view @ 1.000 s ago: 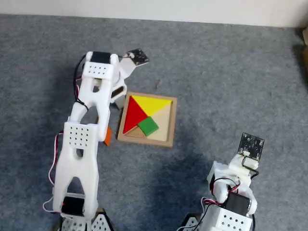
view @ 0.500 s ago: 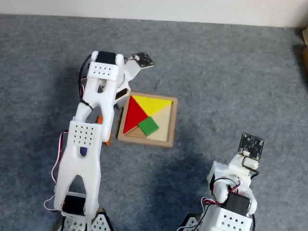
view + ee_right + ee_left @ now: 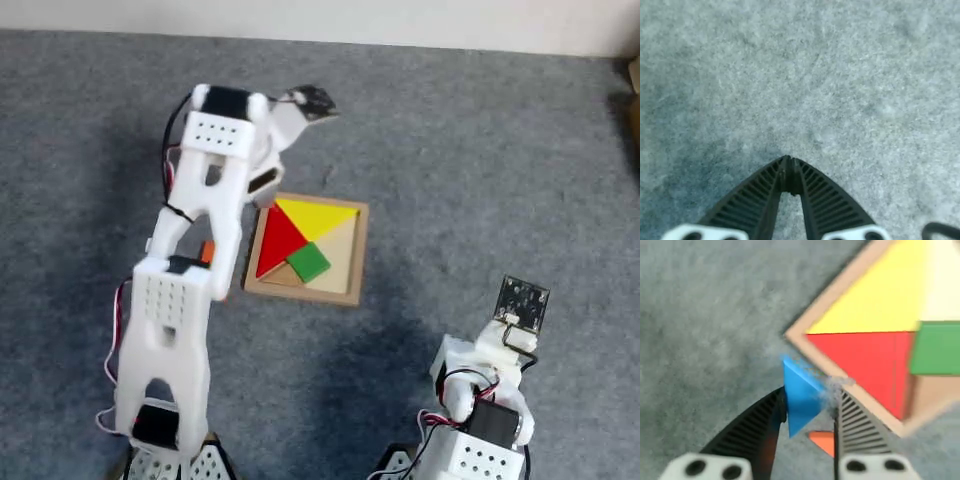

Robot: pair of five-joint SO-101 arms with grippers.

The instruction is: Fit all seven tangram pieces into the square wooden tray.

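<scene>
1. Grey carpet: covers the whole work surface.
2. Left arm: white, stretched forward along the tray's left side.
3. Right arm: white, folded at the near right, well apart from the tray.
4. Square wooden tray: mid-table, with part of its pale floor bare on the right.
5. Yellow triangle: in the tray, along the far edge.
6. Red triangle: in the tray, on the left, touching the yellow one.
7. Green square: in the tray, tilted, at the red triangle's tip.
8. Left gripper: its fingers pinch the blue triangle, seen in the left wrist view just outside a tray corner.
9. Right gripper: fingertips pressed together over bare carpet, with nothing between them.
10. Orange piece: on the carpet beside the tray's left edge, partly under the left arm.
</scene>
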